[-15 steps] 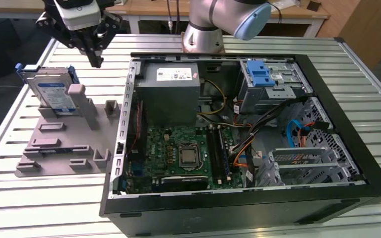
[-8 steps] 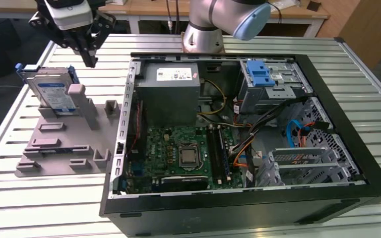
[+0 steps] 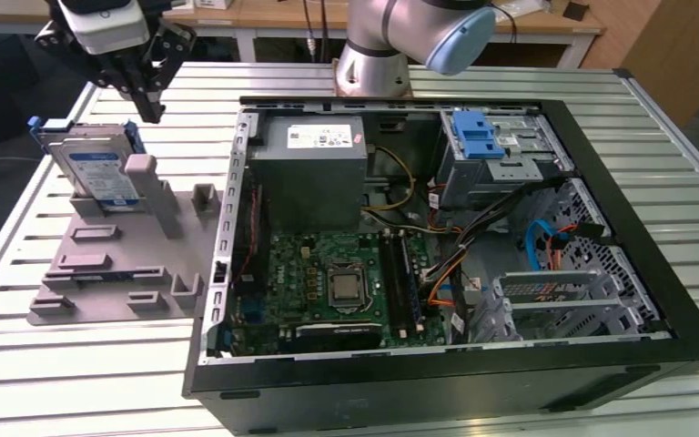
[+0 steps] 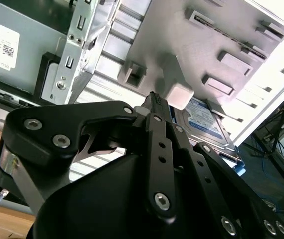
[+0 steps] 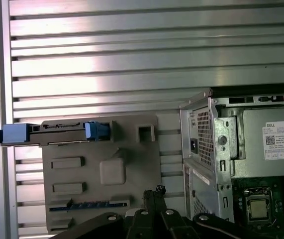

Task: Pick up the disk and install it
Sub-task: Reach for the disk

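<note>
**Figure: gripper above the fixture, exterior view with both wrist views.** Your gripper hung over the slatted metal table, pointing down. Its jaws were pressed together to a single tip and pinched nothing. The second wrist view showed the same closed tip.

The disk stood on edge in the grey fixture plate, with its white-and-blue label facing the exterior camera. A grey post of the plate stood just in front of it. In the exterior view your gripper was at about 1 o'clock from the disk, near it but apart from it.

In the first wrist view you saw the disk edge-on. Its blue carrier showed at both ends.

The open computer case lay at 3 o'clock from the plate, just beside it. Inside the case, the grey power supply box sat at about 11 o'clock. The blue-latched drive cage sat at about 1 o'clock. The motherboard lay at 6 o'clock from the power supply box.
</note>
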You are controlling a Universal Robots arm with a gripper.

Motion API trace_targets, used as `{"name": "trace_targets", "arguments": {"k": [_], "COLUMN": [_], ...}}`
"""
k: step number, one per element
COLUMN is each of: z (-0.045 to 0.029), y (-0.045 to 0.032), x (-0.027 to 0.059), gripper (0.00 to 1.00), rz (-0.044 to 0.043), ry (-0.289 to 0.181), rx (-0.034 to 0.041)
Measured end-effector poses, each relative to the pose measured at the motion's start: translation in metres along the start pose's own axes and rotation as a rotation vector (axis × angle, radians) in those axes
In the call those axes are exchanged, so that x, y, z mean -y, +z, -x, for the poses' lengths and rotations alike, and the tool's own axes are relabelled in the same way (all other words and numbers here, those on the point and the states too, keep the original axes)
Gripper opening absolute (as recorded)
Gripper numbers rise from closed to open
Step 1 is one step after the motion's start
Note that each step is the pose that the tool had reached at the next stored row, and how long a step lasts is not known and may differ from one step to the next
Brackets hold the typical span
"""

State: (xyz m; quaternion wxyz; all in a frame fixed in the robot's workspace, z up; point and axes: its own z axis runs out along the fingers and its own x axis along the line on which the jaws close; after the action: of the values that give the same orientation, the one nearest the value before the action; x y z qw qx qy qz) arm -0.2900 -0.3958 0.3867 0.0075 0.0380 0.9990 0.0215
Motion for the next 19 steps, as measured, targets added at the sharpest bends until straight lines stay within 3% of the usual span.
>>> {"name": "trace_targets", "arguments": {"k": [19], "z": [-0.0197], "y": [0.0003], "x": [0.0013], "gripper": [0.11], "rz": [-0.0004], "ry": [0.0], "rx": [-0.0044]}}
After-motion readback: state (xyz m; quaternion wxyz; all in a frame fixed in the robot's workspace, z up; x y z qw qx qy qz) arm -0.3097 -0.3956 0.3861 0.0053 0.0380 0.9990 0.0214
